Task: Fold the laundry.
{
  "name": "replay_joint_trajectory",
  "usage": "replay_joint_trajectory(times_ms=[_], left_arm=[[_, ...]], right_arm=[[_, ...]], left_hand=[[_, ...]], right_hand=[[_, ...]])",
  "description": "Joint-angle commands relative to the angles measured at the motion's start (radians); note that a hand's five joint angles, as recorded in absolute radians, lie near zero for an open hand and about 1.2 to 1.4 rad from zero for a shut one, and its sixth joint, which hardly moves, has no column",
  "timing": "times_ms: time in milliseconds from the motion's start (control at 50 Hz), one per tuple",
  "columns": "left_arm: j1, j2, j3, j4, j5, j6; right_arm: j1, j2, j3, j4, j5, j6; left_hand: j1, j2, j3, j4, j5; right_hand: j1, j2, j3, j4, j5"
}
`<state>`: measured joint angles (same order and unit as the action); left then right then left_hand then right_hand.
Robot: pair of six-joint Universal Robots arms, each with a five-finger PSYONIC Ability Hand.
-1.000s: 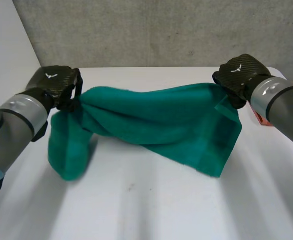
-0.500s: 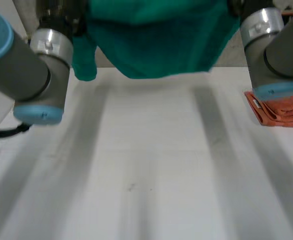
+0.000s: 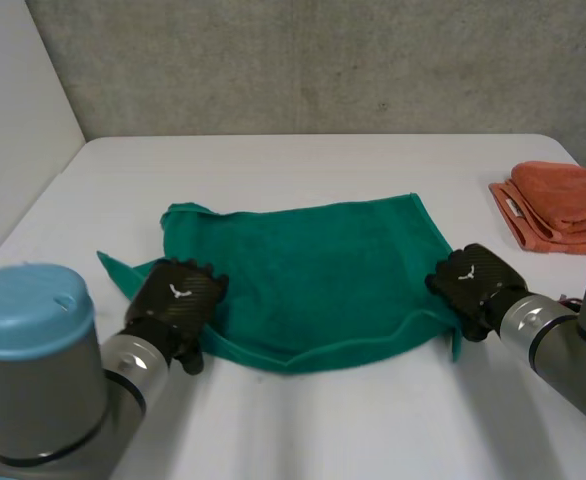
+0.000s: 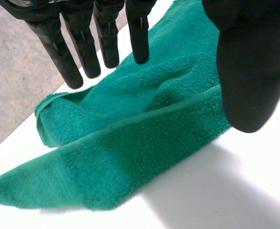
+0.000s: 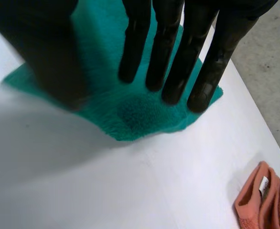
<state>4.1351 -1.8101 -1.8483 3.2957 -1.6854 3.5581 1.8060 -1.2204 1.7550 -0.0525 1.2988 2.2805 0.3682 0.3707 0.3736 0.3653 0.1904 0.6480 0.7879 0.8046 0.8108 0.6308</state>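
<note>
A green towel (image 3: 313, 270) lies spread almost flat on the white table (image 3: 303, 420), its near edge a little rumpled and its left side bunched. My left hand (image 3: 178, 300) is moving above the towel's near left corner. In the left wrist view its fingers (image 4: 63, 52) are straight and the thumb stands apart above the towel (image 4: 130, 143), holding nothing. My right hand (image 3: 468, 285) sits at the near right corner. Its fingers (image 5: 173, 57) hover straight over that corner of the towel (image 5: 140, 112), open.
A folded orange towel (image 3: 558, 205) lies at the table's right edge, beyond my right hand, and shows past the fingertips as orange towel (image 5: 269, 200) in the right wrist view. A grey wall stands behind the table's far edge.
The towel, held up in the air by both shut hands, now lies on the table. Both hands have come down to its near corners and opened, letting go.
</note>
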Motion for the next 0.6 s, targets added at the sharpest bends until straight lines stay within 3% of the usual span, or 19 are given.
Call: replay_joint_trajectory(times_ms=[20, 100, 200, 300, 360, 460, 600], left_arm=[[0.1, 0.107, 0.04, -0.073, 0.015, 0.004], [0.201, 0.123, 0.063, -0.058, 0.073, 0.007], [0.35, 0.103, 0.127, -0.053, 0.28, 0.015], [0.448, -0.024, 0.205, -0.065, 0.421, 0.019], [0.482, -0.086, 0.254, -0.094, 0.45, 0.045], [0.542, -0.188, 0.302, -0.116, 0.454, 0.192], [0.544, -0.297, 0.339, -0.111, 0.449, 0.347]], right_arm=[[-0.03, -0.073, 0.006, -0.032, -0.003, 0.102], [-0.043, -0.096, 0.006, -0.023, -0.006, 0.204], [-0.043, -0.116, 0.027, 0.02, -0.015, 0.252], [-0.045, -0.137, 0.058, 0.063, -0.024, 0.251], [-0.051, -0.149, 0.086, 0.066, -0.027, 0.251], [-0.08, -0.172, 0.141, 0.066, -0.064, 0.249], [-0.105, -0.179, 0.176, 0.066, -0.076, 0.251]], left_hand=[[-0.043, -0.046, -0.049, -0.04, -0.04], [-0.023, -0.025, -0.028, -0.02, -0.019], [0.106, 0.104, 0.101, 0.109, 0.11], [0.209, 0.207, 0.204, 0.212, 0.213], [0.206, 0.204, 0.201, 0.209, 0.21], [0.206, 0.204, 0.201, 0.209, 0.21], [0.209, 0.207, 0.204, 0.212, 0.213]], right_hand=[[-0.199, -0.339, -0.355, -0.362, -0.356], [-0.222, -0.362, -0.379, -0.385, -0.38], [-0.24, -0.38, -0.397, -0.403, -0.397], [-0.24, -0.38, -0.397, -0.403, -0.397], [-0.249, -0.389, -0.405, -0.412, -0.406], [-0.296, -0.436, -0.452, -0.459, -0.453], [-0.331, -0.471, -0.488, -0.494, -0.488]])
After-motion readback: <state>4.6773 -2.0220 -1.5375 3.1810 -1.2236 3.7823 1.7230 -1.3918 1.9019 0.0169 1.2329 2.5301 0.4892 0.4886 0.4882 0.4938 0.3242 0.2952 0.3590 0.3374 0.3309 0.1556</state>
